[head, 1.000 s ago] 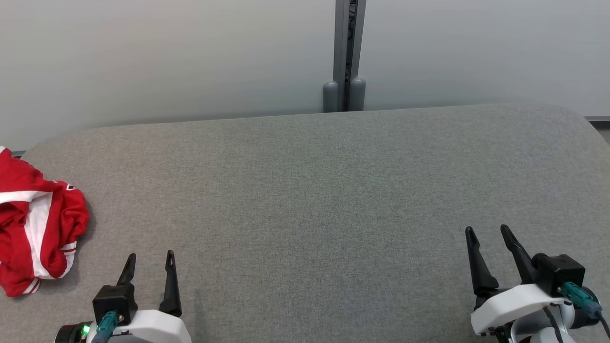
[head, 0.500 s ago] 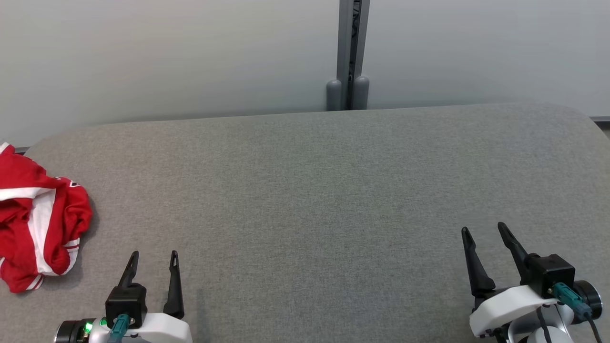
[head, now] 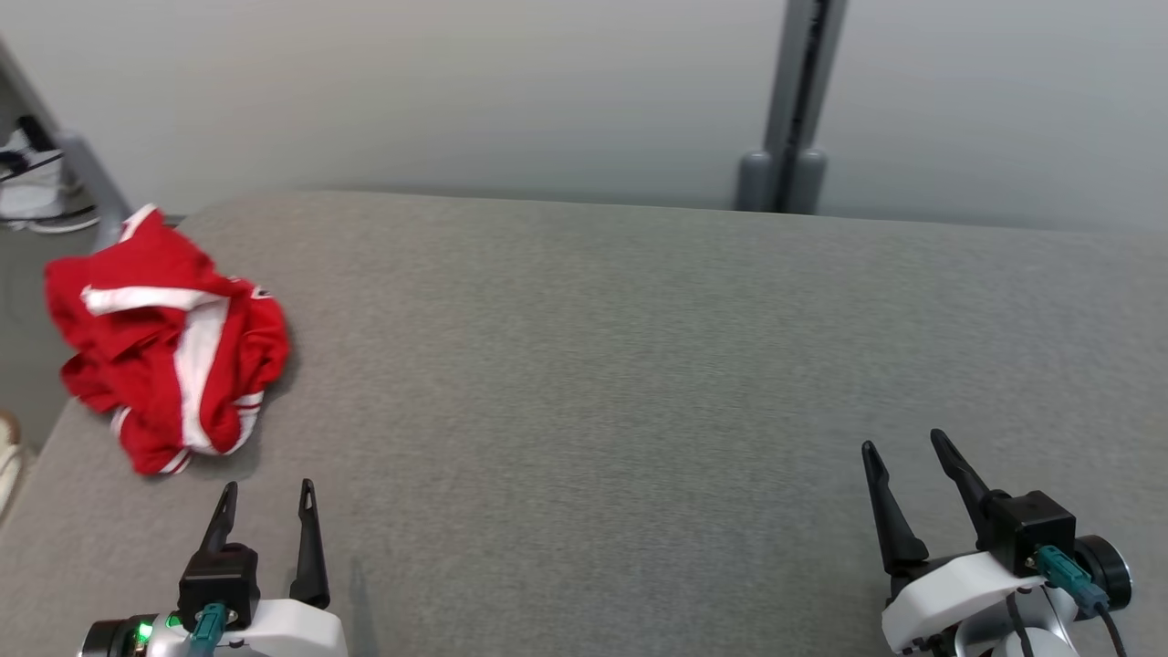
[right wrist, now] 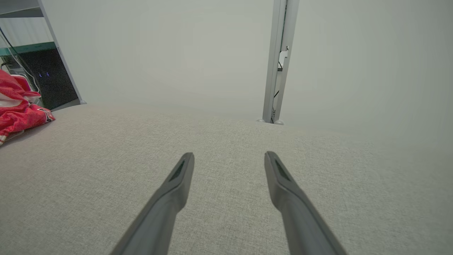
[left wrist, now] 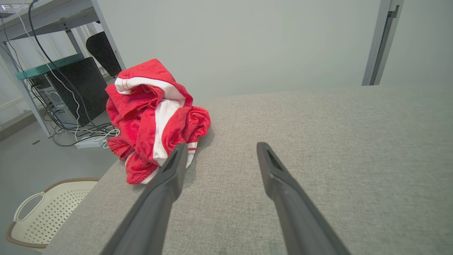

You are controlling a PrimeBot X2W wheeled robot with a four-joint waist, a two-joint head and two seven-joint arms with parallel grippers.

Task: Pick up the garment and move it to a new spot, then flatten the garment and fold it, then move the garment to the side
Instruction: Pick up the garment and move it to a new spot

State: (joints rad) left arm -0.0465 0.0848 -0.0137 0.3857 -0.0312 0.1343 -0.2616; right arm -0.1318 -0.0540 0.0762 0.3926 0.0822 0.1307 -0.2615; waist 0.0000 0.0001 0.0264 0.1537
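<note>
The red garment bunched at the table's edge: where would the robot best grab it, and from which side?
Probably the raised top fold of the garment, coming down from above with the open left gripper, the nearer one. It lies in a loose heap at the table's left edge, so the high ridge gives cloth to pinch.

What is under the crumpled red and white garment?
The crumpled red and white cloth garment lies on the grey fabric-covered table, near its left edge. Anything beneath the heap is covered.
</note>
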